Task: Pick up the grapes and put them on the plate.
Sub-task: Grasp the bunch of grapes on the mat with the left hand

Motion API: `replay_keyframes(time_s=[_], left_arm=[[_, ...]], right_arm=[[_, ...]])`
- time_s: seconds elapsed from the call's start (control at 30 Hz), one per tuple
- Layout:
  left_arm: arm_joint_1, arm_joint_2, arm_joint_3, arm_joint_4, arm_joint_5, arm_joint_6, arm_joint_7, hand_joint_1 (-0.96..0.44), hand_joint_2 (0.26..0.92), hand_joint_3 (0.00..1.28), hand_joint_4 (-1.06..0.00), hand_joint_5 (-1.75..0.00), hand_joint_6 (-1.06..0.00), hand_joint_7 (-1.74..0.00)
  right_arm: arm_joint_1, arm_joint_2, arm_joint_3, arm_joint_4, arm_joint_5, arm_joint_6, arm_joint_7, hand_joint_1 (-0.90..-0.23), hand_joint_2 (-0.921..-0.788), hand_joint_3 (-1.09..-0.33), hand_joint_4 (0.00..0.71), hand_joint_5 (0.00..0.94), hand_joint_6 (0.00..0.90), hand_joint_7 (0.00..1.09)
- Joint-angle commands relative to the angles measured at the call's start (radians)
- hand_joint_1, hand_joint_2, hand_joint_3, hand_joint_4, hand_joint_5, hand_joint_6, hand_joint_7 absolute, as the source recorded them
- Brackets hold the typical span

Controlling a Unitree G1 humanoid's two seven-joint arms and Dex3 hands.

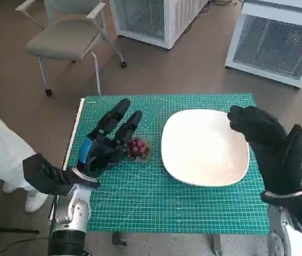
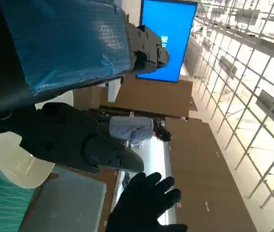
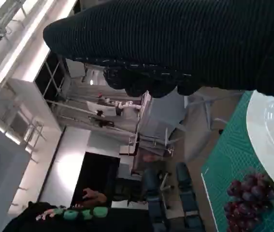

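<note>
Head view shows the grapes (image 1: 138,149) on the desk (image 1: 193,202), at nine o'clock of the plate (image 1: 204,146). Left hand (image 1: 108,141) spread well above the desk, holding nothing; right hand (image 1: 270,149) spread. Close gently around the whole bunch.

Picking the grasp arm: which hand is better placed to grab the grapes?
Left. The left hand is open well above the level of the grapes, fingers reaching past them. The right hand hovers over the plate's right edge, with the plate between it and the grapes.
</note>
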Motion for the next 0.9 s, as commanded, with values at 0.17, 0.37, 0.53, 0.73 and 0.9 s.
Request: replay_keyframes(time_s=[0.17,0.37,0.53,0.73,0.9], left_arm=[[0.01,0.012,-0.001,-0.028,0.006,0.01,0.005,-0.5,0.917,0.0,-0.18,0.0,-0.32,0.0],[0.014,0.01,-0.001,-0.032,0.008,0.009,0.011,-0.5,0.918,0.0,-0.18,0.0,-0.33,-0.01],[0.015,0.009,-0.001,-0.034,0.01,0.011,0.016,-0.5,0.918,0.0,-0.19,0.0,-0.33,0.0],[0.017,0.007,-0.002,-0.039,0.011,0.013,0.023,-0.5,0.919,0.0,-0.19,0.0,-0.33,0.0],[0.02,0.003,-0.004,-0.045,0.01,0.017,0.027,-0.5,0.919,0.0,-0.2,0.0,-0.34,-0.01]], right_arm=[[0.002,-0.005,0.007,0.019,-0.008,0.013,0.011,-0.558,-0.921,-0.604,0.326,0.257,0.04,0.76],[0.003,-0.004,0.008,0.022,-0.01,0.01,0.013,-0.559,-0.921,-0.605,0.328,0.255,0.038,0.76],[0.005,-0.004,0.007,0.019,-0.009,0.01,0.014,-0.559,-0.921,-0.605,0.329,0.254,0.037,0.76],[0.006,-0.005,0.005,0.02,-0.006,0.01,0.015,-0.559,-0.921,-0.605,0.33,0.252,0.036,0.76],[0.008,-0.007,0.004,0.015,-0.007,0.01,0.015,-0.559,-0.921,-0.605,0.331,0.251,0.035,0.76]])
